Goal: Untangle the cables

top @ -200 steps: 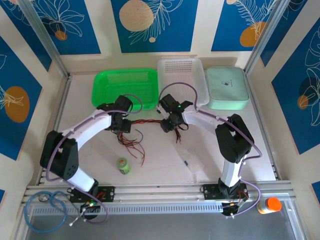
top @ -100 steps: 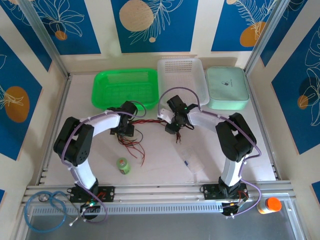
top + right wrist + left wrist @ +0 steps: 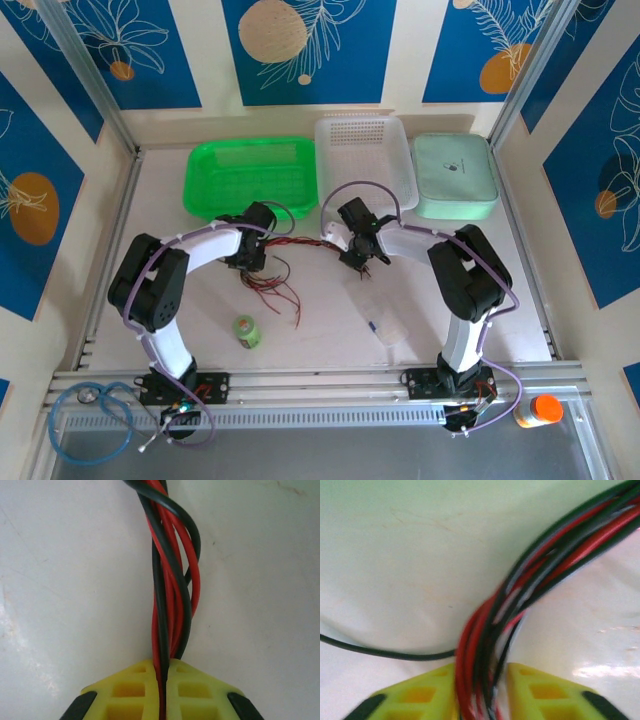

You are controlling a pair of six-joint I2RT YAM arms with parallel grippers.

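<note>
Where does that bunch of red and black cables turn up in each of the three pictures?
Top external: the cables lie mid-table, stretched between the left gripper and the right gripper, loose ends trailing toward the bases.
Left wrist: the cables run from bottom centre to upper right.
Right wrist: the cables, twisted, run straight up the middle.
Landmark: the yellow fingers at each wrist picture's bottom edge are those grippers.
</note>
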